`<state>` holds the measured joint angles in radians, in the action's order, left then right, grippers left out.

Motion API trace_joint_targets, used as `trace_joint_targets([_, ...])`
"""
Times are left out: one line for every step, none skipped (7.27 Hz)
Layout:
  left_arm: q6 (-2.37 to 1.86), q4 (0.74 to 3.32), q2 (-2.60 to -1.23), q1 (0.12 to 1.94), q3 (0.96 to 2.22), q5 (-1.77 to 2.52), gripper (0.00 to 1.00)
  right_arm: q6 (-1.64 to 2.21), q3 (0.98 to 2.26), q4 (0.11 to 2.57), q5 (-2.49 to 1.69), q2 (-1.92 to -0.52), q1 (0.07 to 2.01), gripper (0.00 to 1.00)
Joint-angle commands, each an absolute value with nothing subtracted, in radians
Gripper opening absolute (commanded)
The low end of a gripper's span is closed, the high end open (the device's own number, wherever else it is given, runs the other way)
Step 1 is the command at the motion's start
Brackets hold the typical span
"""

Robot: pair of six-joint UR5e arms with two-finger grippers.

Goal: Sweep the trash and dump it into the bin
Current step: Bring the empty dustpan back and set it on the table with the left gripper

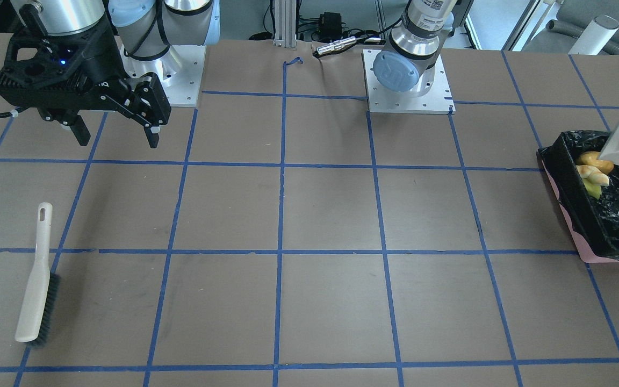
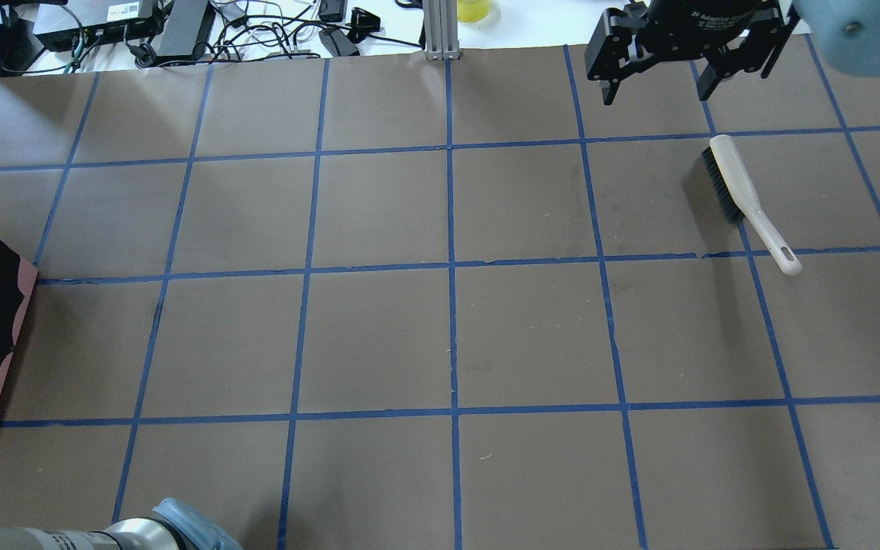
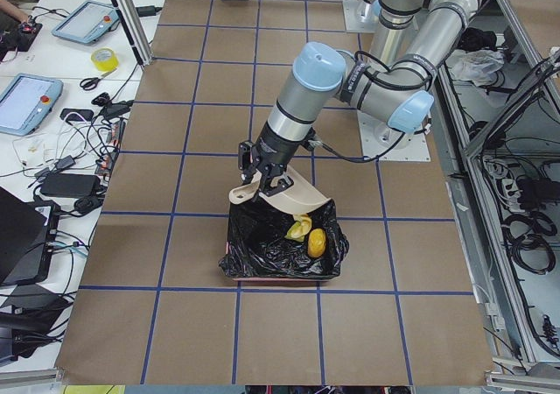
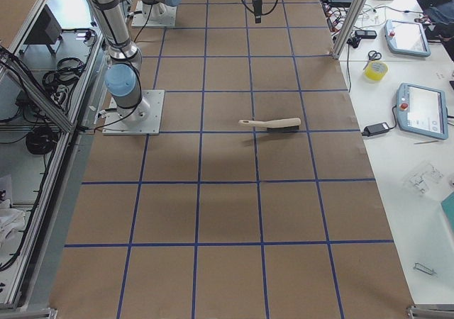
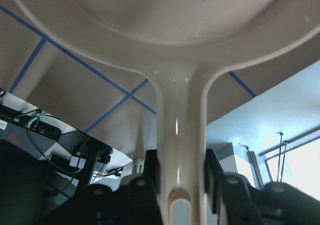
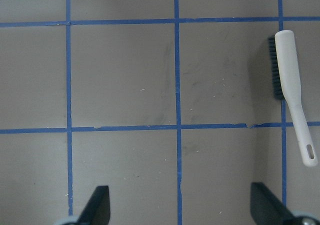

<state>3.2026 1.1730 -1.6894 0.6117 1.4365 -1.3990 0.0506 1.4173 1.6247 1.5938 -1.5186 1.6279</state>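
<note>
Trash lies inside bin, at surface's left edge. Left hand clamps dustpan handle, pan tilted over bin. Right hand wide, empty. Brush near far right corner. Trash looks light; glossy lump likely slippery, apt to roll.
</note>
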Motion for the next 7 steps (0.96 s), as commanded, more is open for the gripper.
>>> trace_joint_targets([2.962, 1.337, -1.692, 0.763, 1.396, -1.396, 0.0, -0.008, 1.417, 1.624, 1.597, -1.517, 1.617, 1.0])
trace_joint_targets([2.791, 1.357, -1.69, 0.826, 1.396, -1.397, 0.0, -0.008, 1.417, 1.624, 1.595, -1.517, 1.617, 1.0])
trace_joint_targets([2.614, 1.361, -1.716, 0.898, 1.405, -1.396, 0.0, -0.008, 1.417, 1.624, 1.595, -1.517, 1.617, 1.0])
trace_joint_targets([2.5, 1.362, -1.747, 0.963, 1.431, -1.399, 0.0, -0.008, 1.419, 1.623, 1.595, -1.517, 1.617, 1.0])
trace_joint_targets([2.377, 1.362, -1.776, 1.026, 1.446, -1.402, 0.0, -0.008, 1.419, 1.621, 1.595, -1.517, 1.617, 1.0])
trace_joint_targets([2.282, 1.361, -1.814, 1.096, 1.442, -1.41, 0.0, -0.008, 1.419, 1.621, 1.595, -1.517, 1.617, 1.0])
trace_joint_targets([2.181, 1.355, -1.863, 1.144, 1.44, -1.437, 0.0, -0.008, 1.419, 1.62, 1.595, -1.516, 1.617, 1.0])
